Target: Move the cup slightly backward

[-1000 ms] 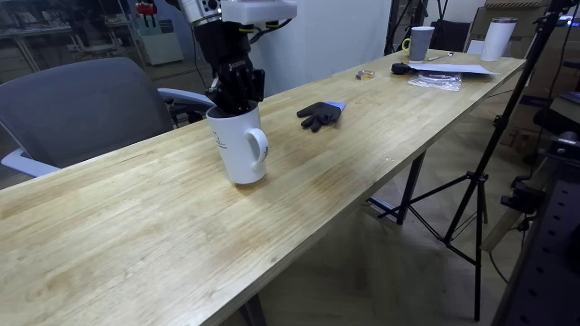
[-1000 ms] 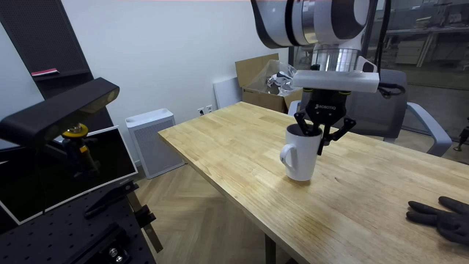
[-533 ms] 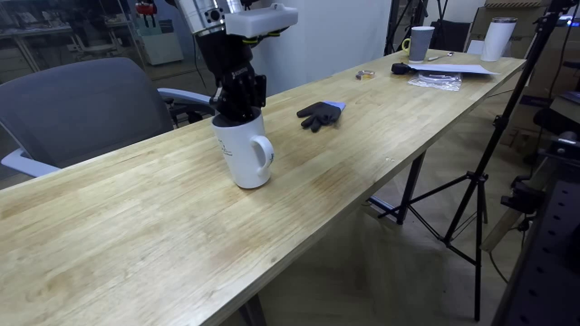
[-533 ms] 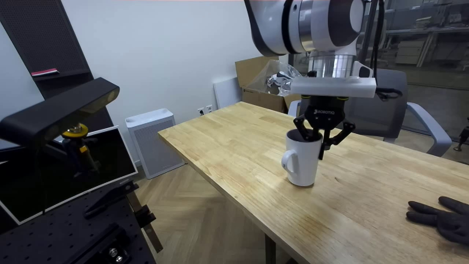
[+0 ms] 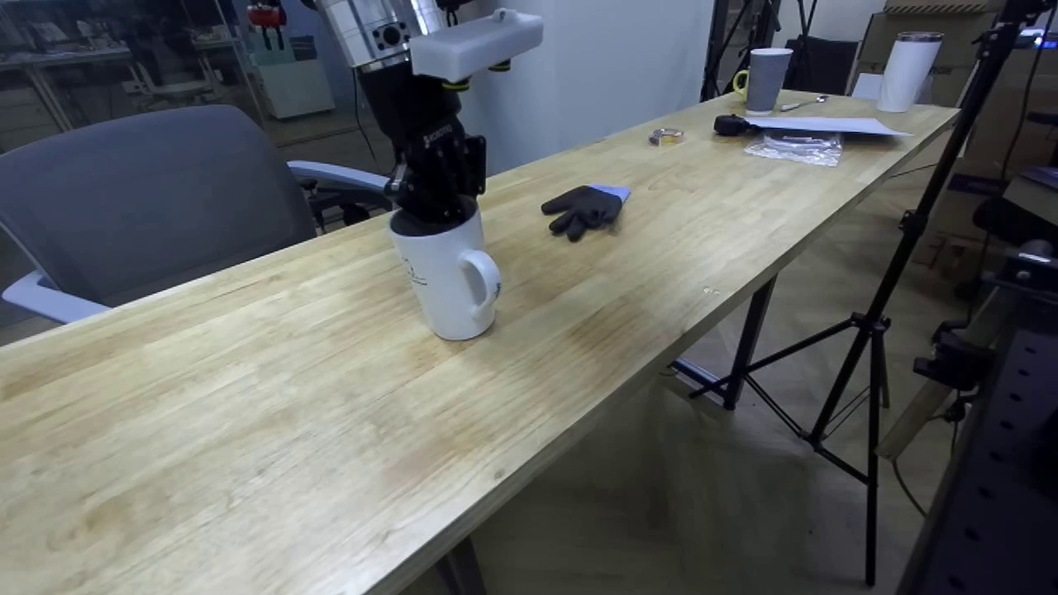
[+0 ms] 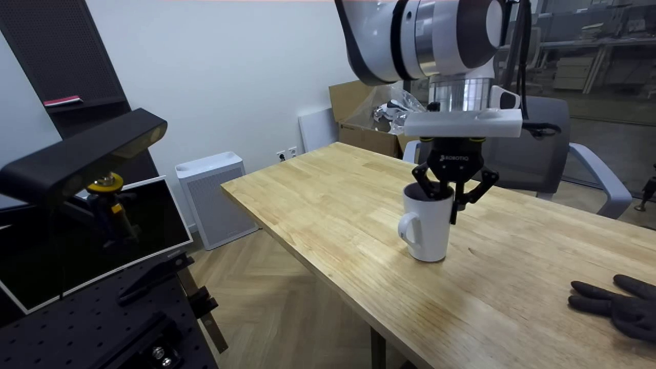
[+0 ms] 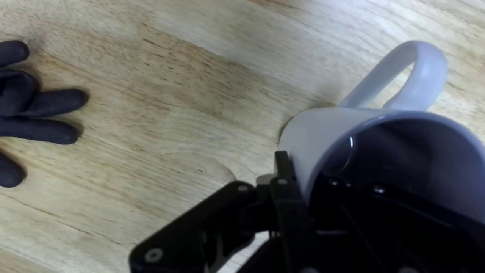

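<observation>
The cup, a white mug with a looped handle and dark inside, shows in both exterior views (image 5: 450, 281) (image 6: 429, 233) and at the right of the wrist view (image 7: 314, 131). It is close to upright at the wooden table's surface (image 5: 248, 430); whether its base fully touches is hard to tell. My gripper (image 6: 452, 202) points down at the rim and is shut on the cup's wall. One finger is inside the cup and the other lies against its outside, as the wrist view (image 7: 303, 178) shows. The inner fingertip is hidden in the dark interior.
A dark glove (image 5: 583, 211) lies on the table beside the cup, also in the wrist view (image 7: 41, 106). A grey cup (image 5: 767, 83), a white tumbler (image 5: 909, 73) and papers (image 5: 826, 124) are at the far end. An office chair (image 5: 157, 198) stands against the table's edge.
The cup and gripper have moved together, lower and slightly rightward in both exterior views, mostly in the first half second. The fingers stay shut on the cup's wall.
</observation>
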